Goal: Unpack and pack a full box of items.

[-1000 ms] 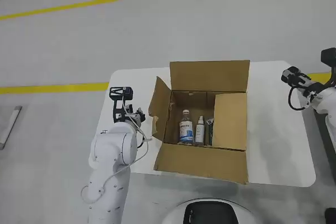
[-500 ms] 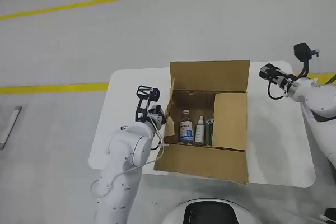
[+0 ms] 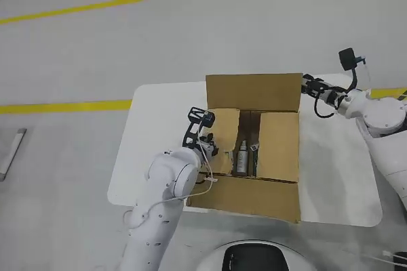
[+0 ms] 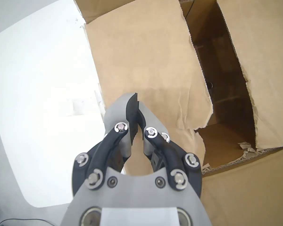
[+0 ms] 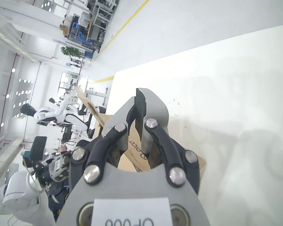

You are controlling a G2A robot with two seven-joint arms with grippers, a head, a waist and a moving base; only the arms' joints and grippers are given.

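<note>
An open cardboard box (image 3: 247, 196) stands on the white table (image 3: 156, 142). Inside I see a small white bottle (image 3: 242, 157) and a dark item (image 3: 254, 159) beside it. The left flap (image 3: 224, 135) (image 4: 143, 59) is folded inward over part of the opening, and the right flap (image 3: 278, 146) (image 4: 261, 59) also leans in. My left gripper (image 3: 201, 125) (image 4: 134, 98) is shut and empty, at the outer side of the left flap. My right gripper (image 3: 306, 85) (image 5: 138, 97) is shut and empty, just off the right corner of the upright back flap (image 3: 254, 91).
Bare tabletop lies to the right of the box (image 3: 336, 169) and to its left. A yellow floor line (image 3: 54, 106) runs past the table. A grey bar (image 3: 10, 154) lies on the floor at far left.
My left arm swung right to the box, and the left flap folded inward, hiding the larger bottle. My right arm moved left to the back flap's corner.
</note>
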